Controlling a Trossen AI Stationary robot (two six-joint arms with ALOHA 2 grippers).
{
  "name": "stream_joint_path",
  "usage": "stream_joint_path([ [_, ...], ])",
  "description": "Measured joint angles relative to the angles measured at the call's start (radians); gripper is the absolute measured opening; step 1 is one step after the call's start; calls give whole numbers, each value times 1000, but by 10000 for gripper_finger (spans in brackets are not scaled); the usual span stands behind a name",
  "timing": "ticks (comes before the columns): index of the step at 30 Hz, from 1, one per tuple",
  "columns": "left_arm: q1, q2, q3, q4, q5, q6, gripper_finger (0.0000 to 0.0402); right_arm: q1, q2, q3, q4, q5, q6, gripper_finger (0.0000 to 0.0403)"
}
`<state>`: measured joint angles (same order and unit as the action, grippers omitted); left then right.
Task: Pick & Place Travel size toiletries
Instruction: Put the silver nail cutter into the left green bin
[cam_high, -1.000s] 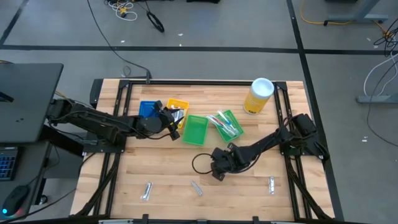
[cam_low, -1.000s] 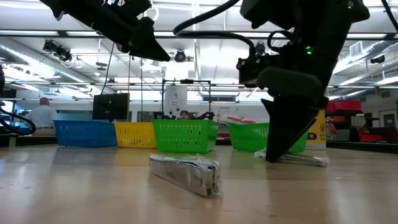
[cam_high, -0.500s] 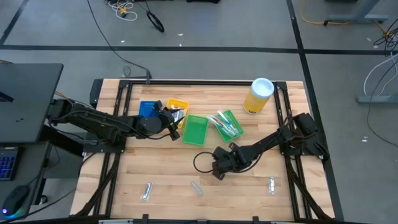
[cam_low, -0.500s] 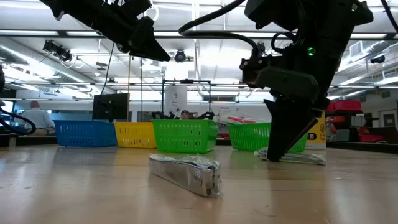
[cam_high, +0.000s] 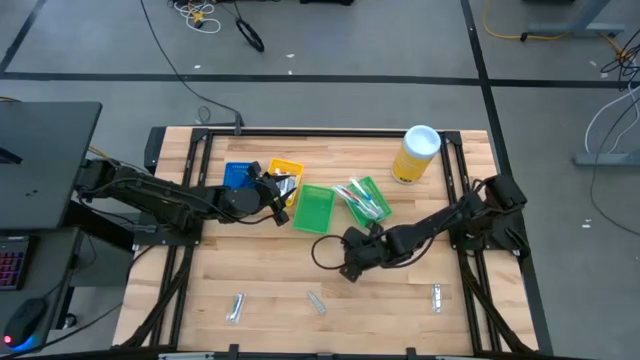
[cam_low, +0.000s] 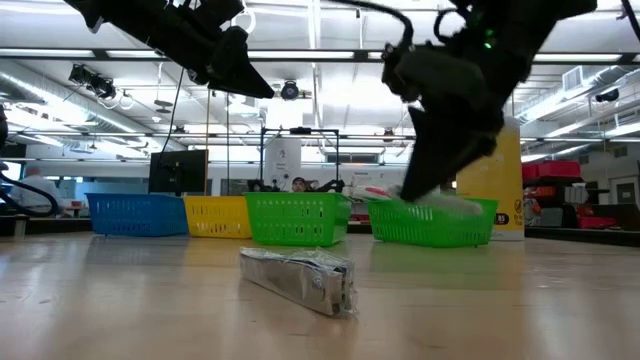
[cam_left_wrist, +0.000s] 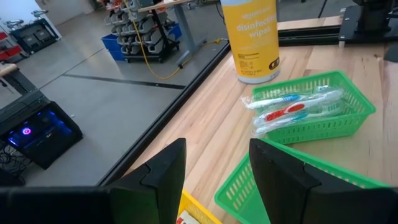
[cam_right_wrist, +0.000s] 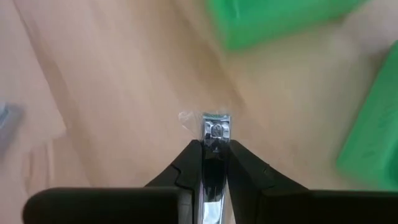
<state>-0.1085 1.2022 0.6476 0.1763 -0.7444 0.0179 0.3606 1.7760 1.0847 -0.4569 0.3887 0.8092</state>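
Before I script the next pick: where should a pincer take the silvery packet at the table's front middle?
Take the silvery packet across its narrow middle, probably from straight above: it lies flat, long and slanted, with table showing along both sides.

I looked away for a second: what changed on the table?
The right end effector, shut on a silvery wrapped item, lifted it off the wood and swung toward the green bins. The left end effector stayed open over the bins; the three silvery packets lay unmoved.

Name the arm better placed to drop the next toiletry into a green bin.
Right. Its gripper is shut on a wrapped item, lifted beside the green bins. The left gripper hangs open and empty over the yellow bin.
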Motion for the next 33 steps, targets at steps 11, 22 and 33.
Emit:
stream_joint_path([
  [11, -2, -16, 0, 106, -6, 46, 185, -206, 1, 3, 502, 93, -387, 56],
  [22, -3, -92, 0, 146, -131, 54, 185, -360, 97, 3, 553, -53, -412, 56],
  [33, -3, -91, 0, 143, -73, 28, 185, -456, 153, 3, 551, -102, -587, 107],
])
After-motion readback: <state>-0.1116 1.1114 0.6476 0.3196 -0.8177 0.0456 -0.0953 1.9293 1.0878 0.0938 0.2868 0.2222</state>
